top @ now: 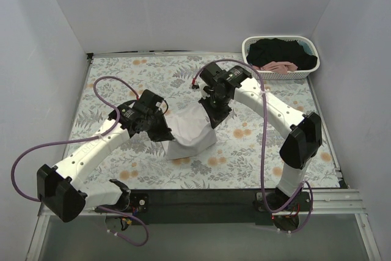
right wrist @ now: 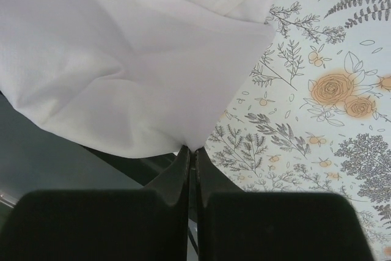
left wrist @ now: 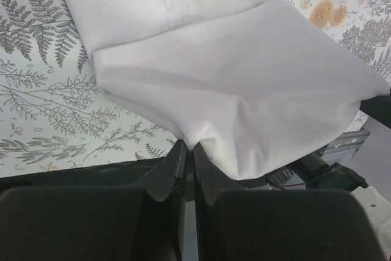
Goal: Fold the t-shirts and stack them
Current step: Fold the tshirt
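The white t-shirt [top: 190, 131] sits about the middle of the surface [top: 165, 54], a little nearer the near edge than the far one, on the floral tablecloth [top: 238, 151]. Its lower part lies flat on the cloth. The upper part is raised off the cloth and hangs as a slack fold between the two tools.

The left tool [top: 166, 134] is closed on the shirt's left side. In the left wrist view its two dark fingers [left wrist: 174, 163] meet with a gathered pinch of white cloth between their tips, and the fabric fans out from there in soft creases. A flat layer of the same shirt shows beyond it, with a seam running along it.

The right tool [top: 211, 118] is closed on the shirt's far right side. In the right wrist view its fingers [right wrist: 181, 166] are pressed together on a point of the fabric. The cloth spreads away to the left, and the printed tablecloth lies in plain view to the right.

The two tools stand close together, with only the raised fold between them.

A white lattice basket [top: 287, 74] stands at the far right corner of the surface, well apart from the shirt. It holds a black garment [top: 278, 50] with a pink garment [top: 280, 65] against its near side.
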Robot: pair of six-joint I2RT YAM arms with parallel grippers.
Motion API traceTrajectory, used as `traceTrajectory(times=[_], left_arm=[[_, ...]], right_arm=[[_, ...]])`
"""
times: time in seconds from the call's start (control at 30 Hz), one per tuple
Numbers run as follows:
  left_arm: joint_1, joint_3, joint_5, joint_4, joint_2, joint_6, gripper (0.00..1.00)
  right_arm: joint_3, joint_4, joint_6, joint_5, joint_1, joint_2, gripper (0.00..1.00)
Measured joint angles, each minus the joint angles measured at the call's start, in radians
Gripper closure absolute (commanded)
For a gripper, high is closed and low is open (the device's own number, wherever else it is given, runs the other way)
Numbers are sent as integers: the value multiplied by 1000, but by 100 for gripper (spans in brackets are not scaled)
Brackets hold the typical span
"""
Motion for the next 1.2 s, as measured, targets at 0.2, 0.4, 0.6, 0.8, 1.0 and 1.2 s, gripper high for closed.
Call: traceTrajectory(times=[0.2,0.4,0.6,0.8,1.0,1.2], left_arm=[[87,-15,3,43,12,42,100],[116,-24,34,104,14,89,100],[88,-133,110,120,-30,112,100],[-137,-225,124,79,-140,54,100],[-399,-300,127,39,-257,-89,100],[-436,-276,101,-42,-277,-163,100]], right_arm=[[89,-15,-29,-2,-32,61,99],[105,-9,-42,-26,-56,78,99],[-153,14,-47,-46,-58,-32,99],[-457,29,-26,-69,-13,-244,99],[-673,30,31,-138,161,-411,99],[-668,-2,59,-174,194,-443,99]])
